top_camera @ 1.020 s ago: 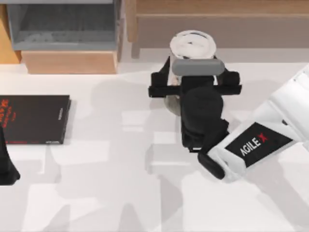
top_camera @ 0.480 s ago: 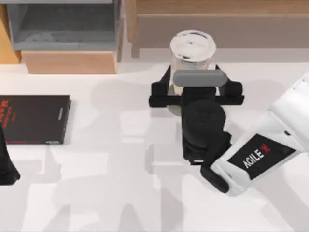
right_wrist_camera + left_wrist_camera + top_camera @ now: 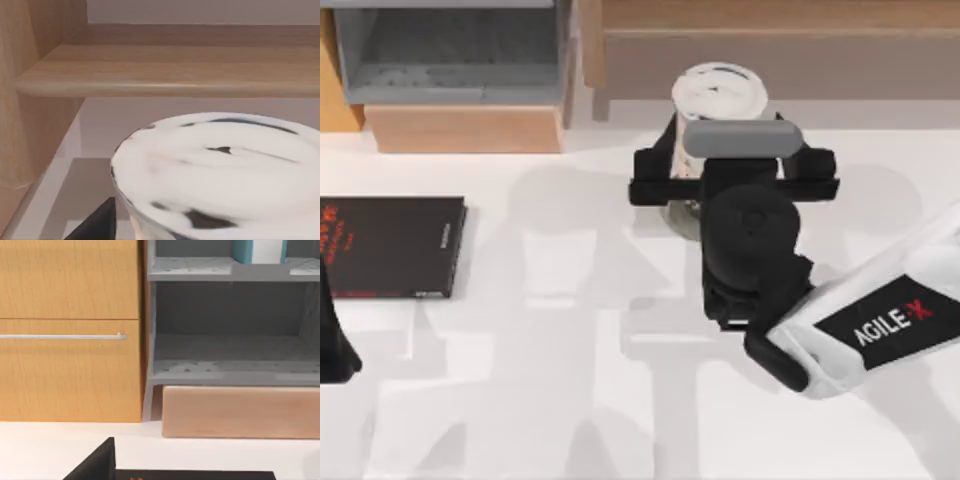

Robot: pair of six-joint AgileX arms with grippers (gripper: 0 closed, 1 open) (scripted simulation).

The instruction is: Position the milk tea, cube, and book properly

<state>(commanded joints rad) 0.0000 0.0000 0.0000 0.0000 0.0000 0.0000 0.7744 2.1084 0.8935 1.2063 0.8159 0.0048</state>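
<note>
Since the earlier frames the right arm has swung a bit toward the table's right and its wrist now covers more of the cup than half a sec ago; the milk tea (image 3: 719, 92) itself sits where it did. Top view: right gripper (image 3: 732, 178) is at the back-centre of the table w/ its black crossbar spanning the cup, one finger (image 3: 665, 152) on either side of the cup body, white domed lid showing just behind the grey wrist block. Whether the fingers actually press the cup I can't tell, since the wrist hides the contact. Cup stands upright, right in front of the wooden shelf unit (image 3: 770, 50) at the back. A thin black book (image 3: 390, 246) w/ red lettering lies flat near the left edge; left gripper (image 3: 332, 345) is parked by that edge, just in front of the black book, fingers not readable. Grey open cabinet (image 3: 450, 50) sits at back left. Left wrist view: wood drawer front (image 3: 70, 330) w/ a metal handle, grey shelving beside it, and the book (image 3: 260, 251) w/ teal cover and white pages standing on the upper grey shelf; black book's edge is low in frame. Right wrist view: the cup's white lid (image 3: 225, 170) is very close, the wooden shelf behind it, one dark fingertip (image 3: 97, 225) beside the cup.
</note>
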